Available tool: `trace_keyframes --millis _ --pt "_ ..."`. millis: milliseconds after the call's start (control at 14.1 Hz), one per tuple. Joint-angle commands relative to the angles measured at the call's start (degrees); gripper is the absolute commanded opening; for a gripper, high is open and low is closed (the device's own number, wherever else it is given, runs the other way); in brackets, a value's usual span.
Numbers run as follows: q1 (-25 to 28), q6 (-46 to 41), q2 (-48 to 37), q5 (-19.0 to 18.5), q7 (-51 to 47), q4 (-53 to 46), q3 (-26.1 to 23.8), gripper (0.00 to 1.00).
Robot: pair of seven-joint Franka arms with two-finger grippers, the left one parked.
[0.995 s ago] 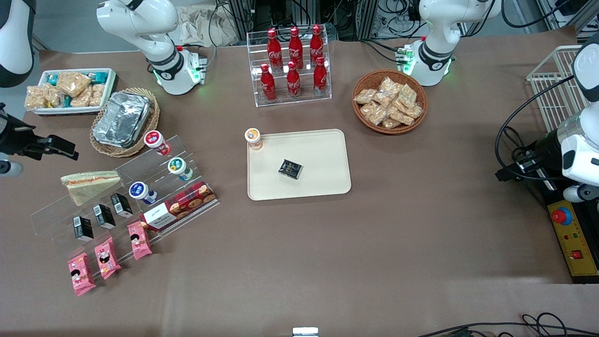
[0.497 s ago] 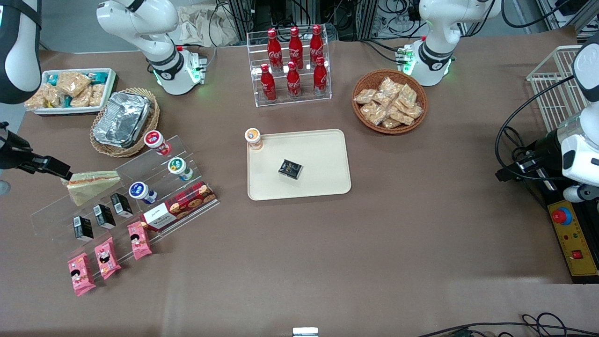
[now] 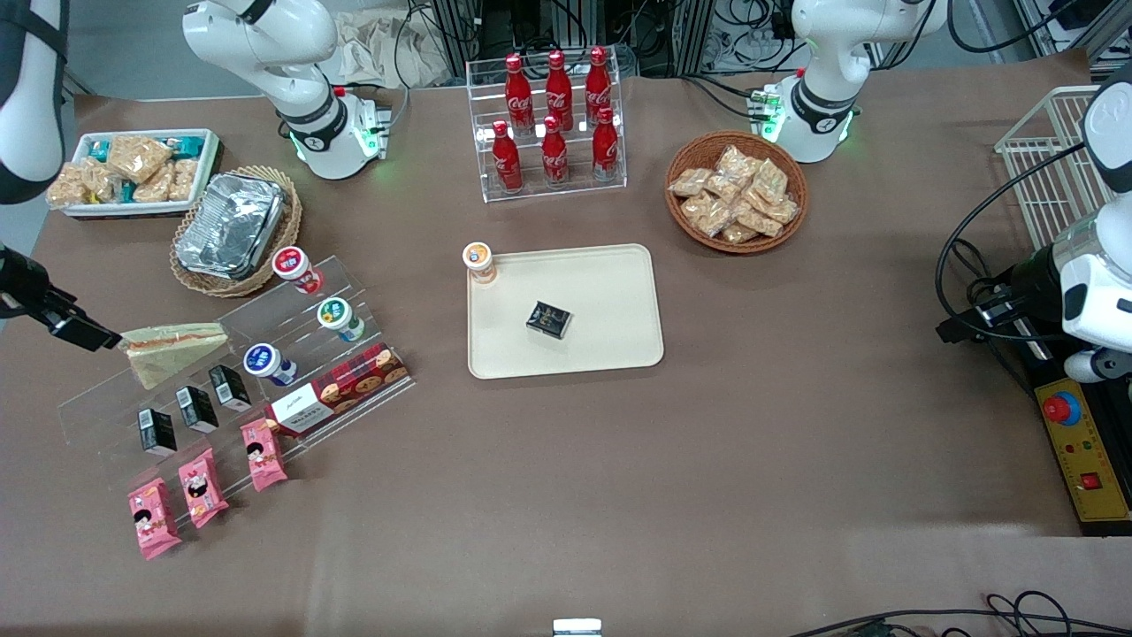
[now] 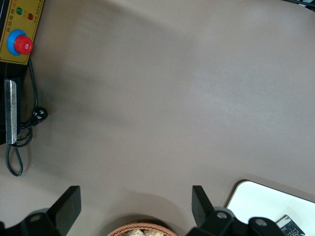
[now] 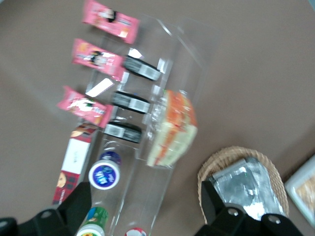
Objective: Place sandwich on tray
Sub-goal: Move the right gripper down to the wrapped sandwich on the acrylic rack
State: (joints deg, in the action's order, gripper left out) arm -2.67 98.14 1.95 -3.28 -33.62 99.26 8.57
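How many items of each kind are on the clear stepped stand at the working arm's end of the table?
Sandwich: 1
Black cartons: 3
Pink packets: 3
Lidded cups: 3
Biscuit box: 1
Total: 11
The gripper hovers high above the table, jaws open.

white Coca-Cola script on 6 red bottles [image 3: 554,119] in clear acrylic rack [image 3: 546,186]
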Motion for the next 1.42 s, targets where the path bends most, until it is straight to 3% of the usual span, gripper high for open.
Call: trace_keyframes --millis 0,497,1350 --pt "-0.84 -3.22 0.51 -0.76 -6.71 -0.92 -0.22 0.99" --pt "-3.56 3.55 3.58 -0.32 -21.47 1.46 -0.13 0.99" --pt "-3.83 15.06 -0.37 0.30 -23.95 16.31 -0.13 0.98"
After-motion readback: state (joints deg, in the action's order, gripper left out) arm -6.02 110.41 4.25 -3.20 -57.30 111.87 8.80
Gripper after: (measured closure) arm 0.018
